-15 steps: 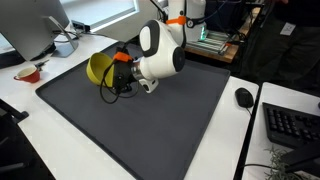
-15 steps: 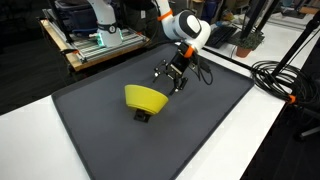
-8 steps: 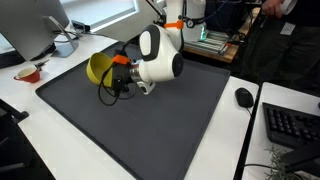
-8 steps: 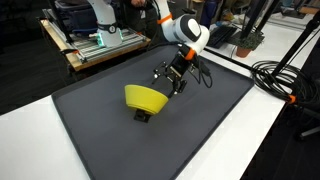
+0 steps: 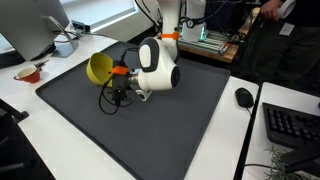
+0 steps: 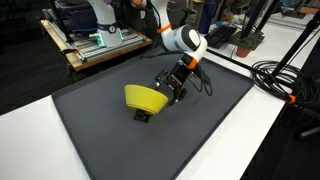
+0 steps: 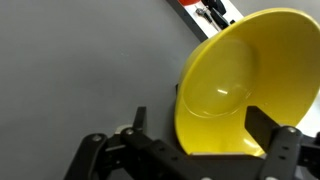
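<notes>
One yellow bowl (image 5: 97,68) lies tipped on a dark grey mat (image 5: 175,125), with its hollow turned toward the gripper (image 5: 118,88). In that exterior view the bowl is at about 10 o'clock from the gripper, near the mat's far corner.

In an exterior view from the opposite side, the bowl (image 6: 145,98) leans over a small black block (image 6: 143,116) at its 6 o'clock. The gripper (image 6: 171,92) is at the bowl's 3 o'clock, just beside the rim. Whether it touches the rim cannot be told from there.

In the wrist view the bowl (image 7: 235,70) fills the upper right, its inside facing the camera. The gripper (image 7: 200,120) stands wide, holding nothing. Its two black fingers (image 7: 268,130) are spread well apart, with the bowl's lower rim between them. Neither finger is seen pressing on the wall.

Off the mat, a white table (image 5: 250,140) carries a black mouse (image 5: 244,97) at 3 o'clock from the arm. A keyboard (image 5: 292,125) lies at 4 o'clock from the mouse. Black cables (image 6: 275,75) run beside the mat's edge, at 3 o'clock from the bowl.
</notes>
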Available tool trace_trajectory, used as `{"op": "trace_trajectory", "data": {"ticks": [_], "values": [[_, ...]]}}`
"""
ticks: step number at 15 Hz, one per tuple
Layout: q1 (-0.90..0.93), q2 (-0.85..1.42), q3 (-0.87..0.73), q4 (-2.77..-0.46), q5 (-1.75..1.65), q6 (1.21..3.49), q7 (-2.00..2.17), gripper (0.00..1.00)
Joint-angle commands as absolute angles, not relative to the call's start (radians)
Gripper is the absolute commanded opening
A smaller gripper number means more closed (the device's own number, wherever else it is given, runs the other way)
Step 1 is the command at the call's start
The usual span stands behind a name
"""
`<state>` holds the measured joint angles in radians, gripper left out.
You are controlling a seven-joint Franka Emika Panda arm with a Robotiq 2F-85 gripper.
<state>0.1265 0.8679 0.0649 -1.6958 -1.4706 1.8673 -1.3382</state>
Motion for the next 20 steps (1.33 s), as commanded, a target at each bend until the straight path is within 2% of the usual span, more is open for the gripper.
{"op": "trace_trajectory", "data": {"ticks": [1,4,7,11,15,20], "values": [[0.137,0.915,0.056,-1.636,-1.48,1.828,-1.375,0.99],[0.139,0.931,0.06,-1.614,-1.466,1.8,-1.373,0.9],[0.143,0.944,0.06,-1.599,-1.464,1.77,-1.379,0.68],[0.145,0.961,0.059,-1.581,-1.467,1.743,-1.377,0.27],[0.147,0.98,0.06,-1.56,-1.468,1.733,-1.372,0.02],[0.166,1.001,0.049,-1.539,-1.475,1.691,-1.356,0.01]]}}
